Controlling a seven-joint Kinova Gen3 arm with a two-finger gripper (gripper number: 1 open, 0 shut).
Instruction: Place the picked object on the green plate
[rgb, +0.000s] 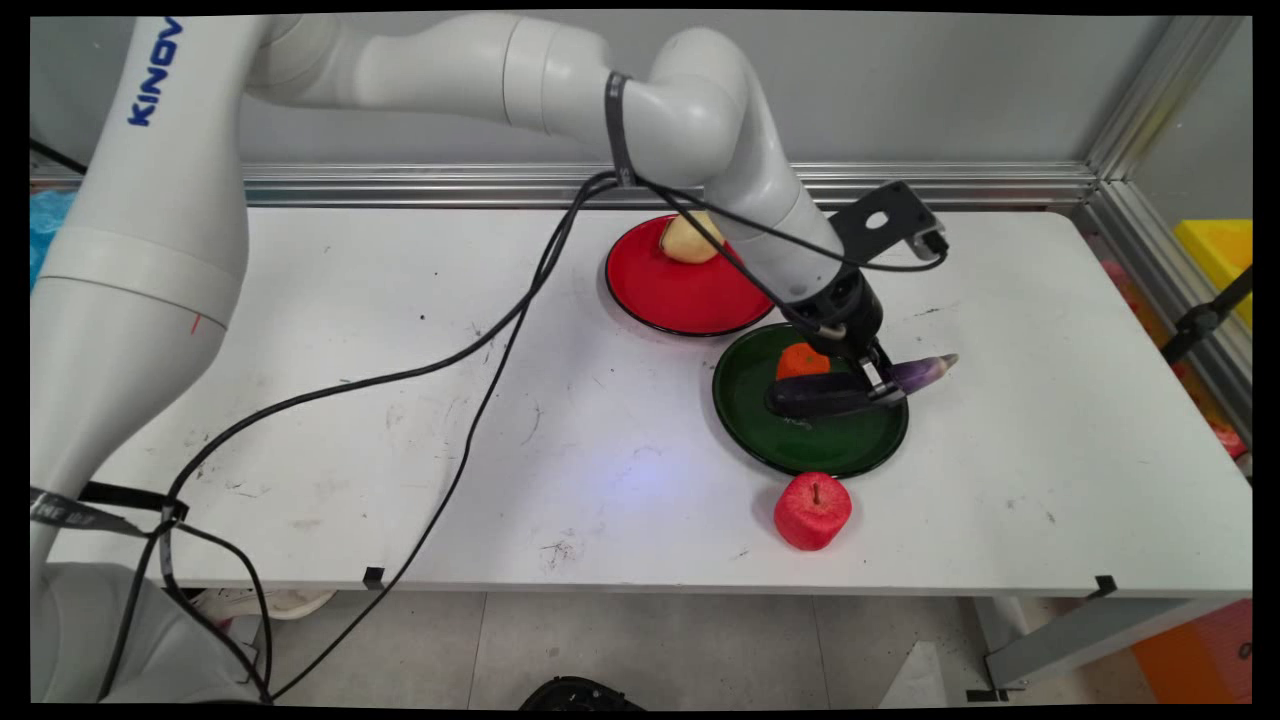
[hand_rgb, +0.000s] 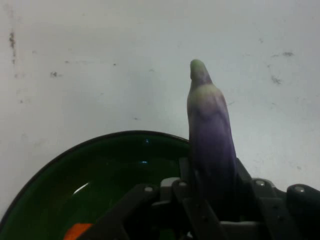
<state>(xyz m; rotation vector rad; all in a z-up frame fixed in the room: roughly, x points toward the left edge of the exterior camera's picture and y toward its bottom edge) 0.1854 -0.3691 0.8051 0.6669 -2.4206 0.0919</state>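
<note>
Fingers (hand_rgb: 200, 210) clamped on the eggplant (hand_rgb: 211, 145) near mid-length, gripper (rgb: 880, 385) low over the right part of the green plate (rgb: 800, 455). Eggplant lying roughly level, long axis left to right in the main view, pale stem end pointing right beyond the rim, dark end over the plate beside an orange item (rgb: 800, 360). Red apple (rgb: 812, 511) on the worktop (rgb: 400, 400) just beside the plate's near edge; red plate (rgb: 670, 295) with yellowish fruit (rgb: 688, 240) behind.
</note>
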